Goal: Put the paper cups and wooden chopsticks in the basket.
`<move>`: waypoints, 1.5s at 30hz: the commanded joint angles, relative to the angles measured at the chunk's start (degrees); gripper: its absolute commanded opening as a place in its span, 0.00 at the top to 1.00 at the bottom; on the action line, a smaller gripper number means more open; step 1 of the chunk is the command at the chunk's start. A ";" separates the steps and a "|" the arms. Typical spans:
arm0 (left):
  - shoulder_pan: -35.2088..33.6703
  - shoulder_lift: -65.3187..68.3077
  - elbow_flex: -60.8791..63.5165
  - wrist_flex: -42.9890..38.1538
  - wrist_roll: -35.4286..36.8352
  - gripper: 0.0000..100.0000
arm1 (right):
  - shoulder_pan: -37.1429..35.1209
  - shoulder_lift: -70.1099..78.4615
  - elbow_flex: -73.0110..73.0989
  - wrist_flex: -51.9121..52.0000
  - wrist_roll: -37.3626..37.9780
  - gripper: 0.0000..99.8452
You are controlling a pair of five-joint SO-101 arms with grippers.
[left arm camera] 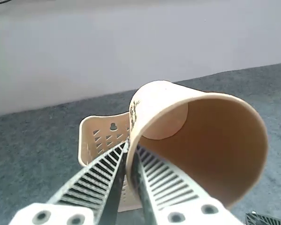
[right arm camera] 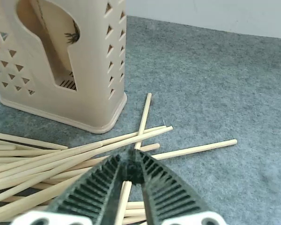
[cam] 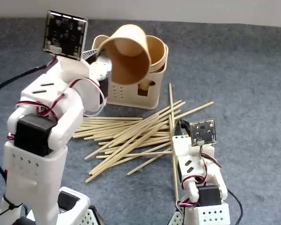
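Grey felt-like fabric covers the counter [cam: 253, 84], and a pale wall [cam: 178, 9] runs along its far edge at 12 o'clock. In the high view the left arm [cam: 42, 140] takes up the 8 o'clock part of the scene and rises towards 11 o'clock. The smaller-looking right arm [cam: 199, 173] stands at 5 o'clock.

A beige perforated basket [cam: 131, 96] sits upright on the counter at 12 o'clock from the chopstick pile. It has a keyhole-shaped cut-out in its near wall. A stack of paper cups [cam: 158, 51] already stands inside it, its rim showing above the basket's top edge.

The left gripper [left arm camera: 129, 149] is clamped on the rim of another paper cup [cam: 129, 54], with one finger inside the wall and one outside. This cup hangs tipped on its side above the basket's 10 o'clock corner, its open mouth facing the arms.

Wooden chopsticks [cam: 126, 138] lie in a loose fan on the counter at 6 o'clock from the basket, crossing one another. None of them are in the basket.

The right gripper [right arm camera: 131, 164] hovers low over the 3 o'clock end of the pile, its fingers pressed together at the tips. One long chopstick [right arm camera: 145, 112] runs straight under those tips. I cannot tell whether it is pinched.
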 commanded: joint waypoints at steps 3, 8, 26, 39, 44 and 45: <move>4.26 2.42 -3.03 -1.49 -0.26 0.99 | 0.40 -0.75 -0.13 -1.45 0.62 0.99; 4.09 9.54 -5.23 -2.73 -0.18 0.99 | 0.40 -0.75 -0.13 -1.45 0.62 0.99; -1.27 20.53 -10.59 -8.62 4.04 0.80 | 0.40 -0.75 -0.13 -1.45 2.55 0.99; -7.60 23.43 -10.59 -17.93 7.91 0.80 | 0.40 -0.75 -0.13 -1.45 2.64 0.99; -6.90 23.25 -10.59 -18.73 8.44 0.80 | 0.40 -0.75 -0.13 -1.45 2.64 0.99; -6.81 23.25 -10.59 -18.55 8.35 0.80 | 0.40 -0.75 -0.13 -1.45 2.64 0.99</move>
